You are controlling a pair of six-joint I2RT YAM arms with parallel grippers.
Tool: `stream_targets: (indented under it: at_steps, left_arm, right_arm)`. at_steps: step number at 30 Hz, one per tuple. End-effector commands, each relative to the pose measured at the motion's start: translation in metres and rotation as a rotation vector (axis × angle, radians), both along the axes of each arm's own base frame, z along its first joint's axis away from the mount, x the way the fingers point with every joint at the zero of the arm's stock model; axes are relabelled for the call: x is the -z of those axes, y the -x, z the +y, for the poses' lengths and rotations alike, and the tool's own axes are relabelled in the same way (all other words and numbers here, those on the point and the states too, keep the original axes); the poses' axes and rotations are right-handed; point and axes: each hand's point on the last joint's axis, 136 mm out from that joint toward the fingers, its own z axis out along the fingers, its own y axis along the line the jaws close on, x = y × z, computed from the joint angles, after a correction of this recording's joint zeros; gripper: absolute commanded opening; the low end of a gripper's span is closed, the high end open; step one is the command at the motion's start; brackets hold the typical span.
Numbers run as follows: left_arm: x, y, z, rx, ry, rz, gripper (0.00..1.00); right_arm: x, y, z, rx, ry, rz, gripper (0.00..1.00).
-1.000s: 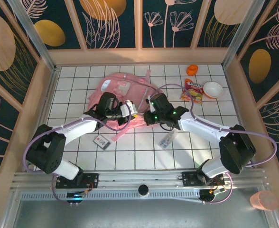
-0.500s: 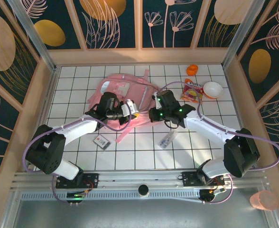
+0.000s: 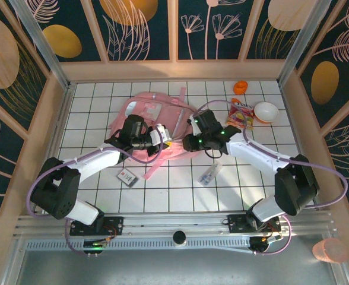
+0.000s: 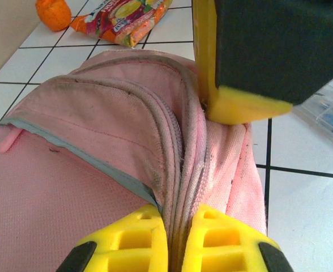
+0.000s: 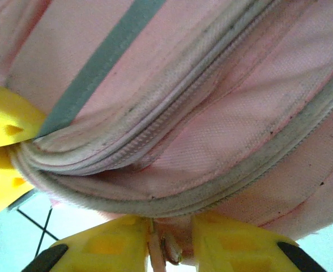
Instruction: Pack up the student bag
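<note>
Easing apart around the zip tab (image 5: 165, 246), the right pincer (image 5: 171, 241) has shifted slightly along the rim of the student bag (image 3: 154, 110); whether it still grips I cannot tell. Meanwhile the left pincer (image 4: 175, 229) stays clamped on the grubby woven seam (image 4: 175, 170). Soft and pink, the bag lies limp on the desk (image 3: 180, 184), likely mid-zip.

Pale pink student bag (image 3: 155, 114), lying flat, grimy zip seams
</note>
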Motion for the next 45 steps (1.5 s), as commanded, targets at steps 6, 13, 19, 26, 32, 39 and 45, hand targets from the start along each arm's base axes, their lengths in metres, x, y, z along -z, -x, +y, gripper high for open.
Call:
stream_targets:
  at_steps: [6, 13, 19, 26, 32, 39, 45]
  left_arm:
    - [-0.035, -0.002, -0.001, 0.019, 0.079, -0.059, 0.0]
    - [-0.035, -0.003, -0.001, 0.017, 0.081, -0.06, 0.0]
    - [-0.035, -0.002, -0.001, 0.014, 0.079, -0.061, 0.0]
    - [-0.033, -0.003, 0.0, 0.012, 0.073, -0.06, 0.0]
    - [-0.037, -0.003, 0.0, 0.011, 0.077, -0.067, 0.0]
    - [-0.038, -0.003, -0.001, 0.016, 0.081, -0.067, 0.0]
    - [-0.042, -0.003, -0.003, 0.022, 0.089, -0.071, 0.0]
  right_arm:
    - [0.026, 0.011, -0.03, 0.13, 0.185, 0.057, 0.35]
    - [0.017, 0.014, -0.026, 0.155, 0.13, 0.058, 0.3]
    - [0.015, 0.018, -0.026, 0.158, 0.126, 0.072, 0.21]
    - [0.006, 0.016, -0.032, 0.152, 0.13, 0.067, 0.2]
    - [0.001, 0.013, -0.022, 0.104, 0.056, 0.067, 0.22]
    - [-0.009, 0.011, -0.015, 0.069, -0.078, 0.075, 0.34]
    - [-0.003, 0.004, -0.021, 0.07, -0.073, 0.077, 0.32]
